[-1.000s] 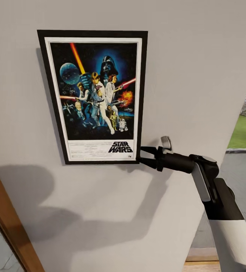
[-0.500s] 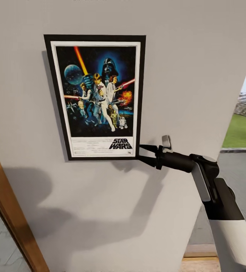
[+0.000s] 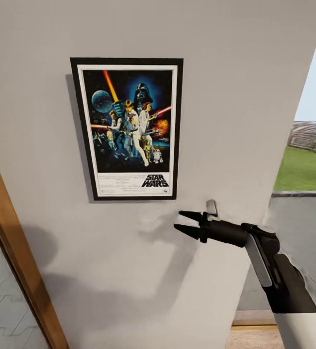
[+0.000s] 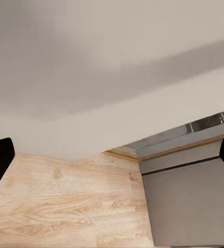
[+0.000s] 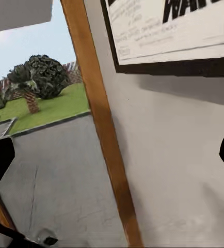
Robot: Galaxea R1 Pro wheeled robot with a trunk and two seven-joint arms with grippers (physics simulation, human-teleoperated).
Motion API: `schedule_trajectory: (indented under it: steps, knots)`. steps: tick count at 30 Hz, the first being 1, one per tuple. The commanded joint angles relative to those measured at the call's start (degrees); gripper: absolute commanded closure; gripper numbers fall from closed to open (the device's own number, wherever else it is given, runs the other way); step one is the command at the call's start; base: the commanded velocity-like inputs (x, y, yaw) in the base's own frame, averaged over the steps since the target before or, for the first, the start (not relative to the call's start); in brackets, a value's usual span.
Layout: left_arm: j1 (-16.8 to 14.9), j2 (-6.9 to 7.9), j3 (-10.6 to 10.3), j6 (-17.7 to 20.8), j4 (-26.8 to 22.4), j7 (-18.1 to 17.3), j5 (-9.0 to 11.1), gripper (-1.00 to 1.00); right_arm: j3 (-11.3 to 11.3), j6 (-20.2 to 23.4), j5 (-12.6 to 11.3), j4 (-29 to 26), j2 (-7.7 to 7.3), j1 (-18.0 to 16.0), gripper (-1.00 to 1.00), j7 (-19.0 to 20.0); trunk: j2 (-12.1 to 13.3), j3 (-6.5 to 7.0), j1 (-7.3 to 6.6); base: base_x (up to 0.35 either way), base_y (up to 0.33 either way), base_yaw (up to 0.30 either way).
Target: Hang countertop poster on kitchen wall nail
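Dark-framed and upright, the poster (image 3: 127, 128) is hanging flat against the pale wall (image 3: 235, 97), its long axis running vertically and the black "STAR WARS" lettering sitting at its lower edge. The right gripper (image 3: 183, 221) is hovering just beyond that frame's lower right corner, with its two black fingers (image 3: 189, 214) standing apart and nothing between them; a clear strip of wall is separating the tips from the frame. Relative to these fingers, the poster is lying ahead of the tips and upward, slightly across from them, so no contact is showing. The right wrist view is looking along the fingers at the poster's bottom border (image 5: 174, 46) and at a wooden door frame (image 5: 104, 139) beside it. The left gripper (image 4: 112, 160) is pointing toward a wood plank floor (image 4: 60, 201), its dark tips spread wide at opposite edges of that view, well apart from the poster. Judged from this arrangement, the hanging step appears complete, and the right arm is the nearer one.
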Motion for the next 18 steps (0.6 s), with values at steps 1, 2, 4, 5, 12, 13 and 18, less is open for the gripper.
schedule_trajectory:
  steps: [1,2,4,5,12,13,18]
  knots:
    - [0.0,0.19,-0.5,-0.6,0.0,0.0,0.4,-1.00,0.0,0.3,-0.4,0.1,-0.04,4.2,-1.00,-0.1,0.0,0.08,0.03,-0.008,0.000,0.000]
    - [0.0,0.33,-0.5,-0.6,0.0,0.0,0.4,-1.00,0.0,0.0,-0.4,0.1,-0.06,5.5,-1.00,-0.1,0.0,0.18,0.03,-0.007,0.000,0.000]
    - [0.0,0.64,-0.5,-0.6,0.0,0.0,0.4,-1.00,-0.2,-1.1,-0.4,0.3,-0.17,8.2,-1.00,-0.1,0.0,0.37,0.03,-0.005,0.000,0.000]
    - [0.0,0.79,-0.5,-0.6,0.1,0.0,0.4,-1.00,-0.5,-2.0,-0.4,0.5,-0.30,9.5,-1.00,-0.1,0.0,0.46,0.03,-0.003,0.000,0.000]
    - [0.0,1.51,-0.6,-0.7,0.1,5.2,0.4,-1.00,-4.5,-10.3,-0.4,7.8,-2.63,21.0,-1.00,0.1,0.0,1.13,0.03,-0.001,0.000,0.000]
    - [0.0,1.51,-0.7,-0.8,0.0,7.8,0.3,-1.00,-5.4,-11.7,-0.4,10.0,-3.33,22.9,-1.00,0.1,0.0,1.23,0.03,0.000,0.000,0.000]
    - [0.0,1.36,-0.9,-0.8,-0.1,11.4,0.2,-1.00,-6.5,-16.0,-0.3,15.8,-4.29,26.9,-1.00,0.1,0.0,1.70,0.03,0.000,0.000,0.000]
